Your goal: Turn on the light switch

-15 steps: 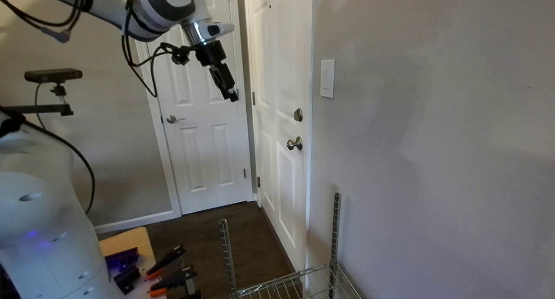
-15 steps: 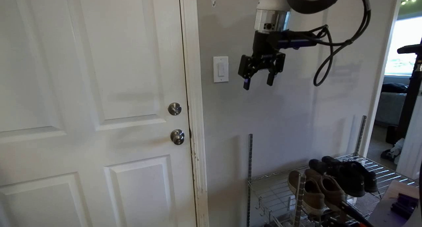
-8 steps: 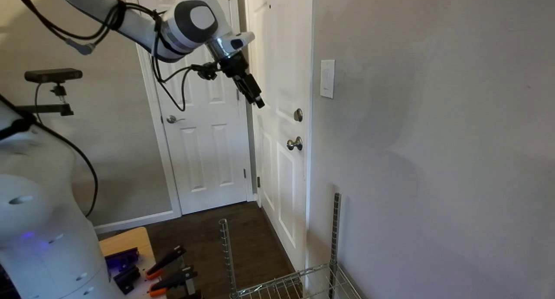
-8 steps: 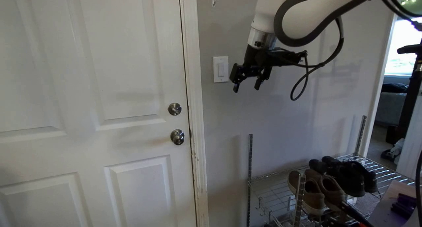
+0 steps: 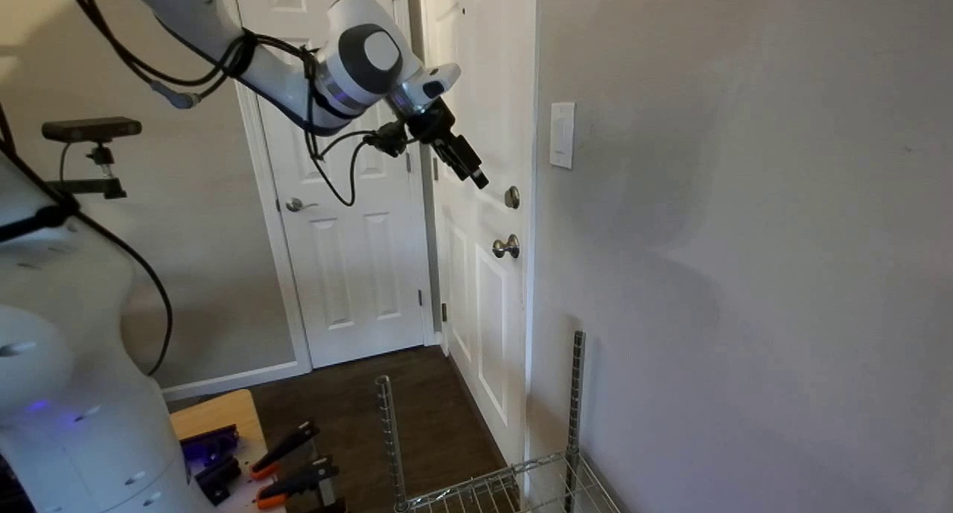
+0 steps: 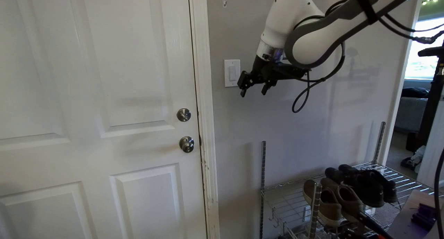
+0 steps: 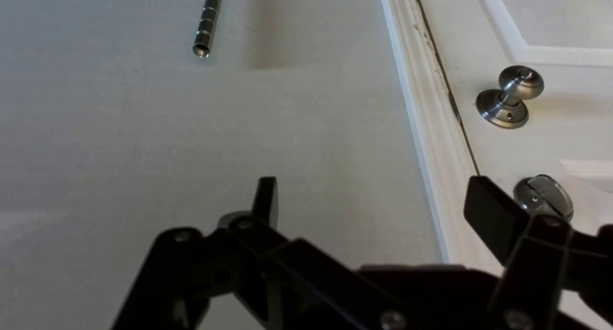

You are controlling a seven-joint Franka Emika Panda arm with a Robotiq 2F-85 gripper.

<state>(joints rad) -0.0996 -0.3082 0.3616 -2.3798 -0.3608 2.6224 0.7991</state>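
Two white doors (image 5: 476, 312) stand behind the robot arm (image 5: 283, 83) in an exterior view, while a wire rack (image 6: 288, 197) bears brown shoes (image 6: 331, 209) and black shoes (image 6: 369, 190) seen only in an exterior view. Before the gray wall (image 6: 242, 128) and door frame (image 6: 204, 117), the gripper (image 6: 253, 92), released with jaws spread, overlaps a corner of the white light switch (image 6: 232, 73) in an exterior view, though the two are apart; the switch sits just beside that frame in both exterior views. In the wrist view, the round knob (image 7: 521, 83) shows in full while the gripper blocks part of the silver lock (image 7: 548, 193).
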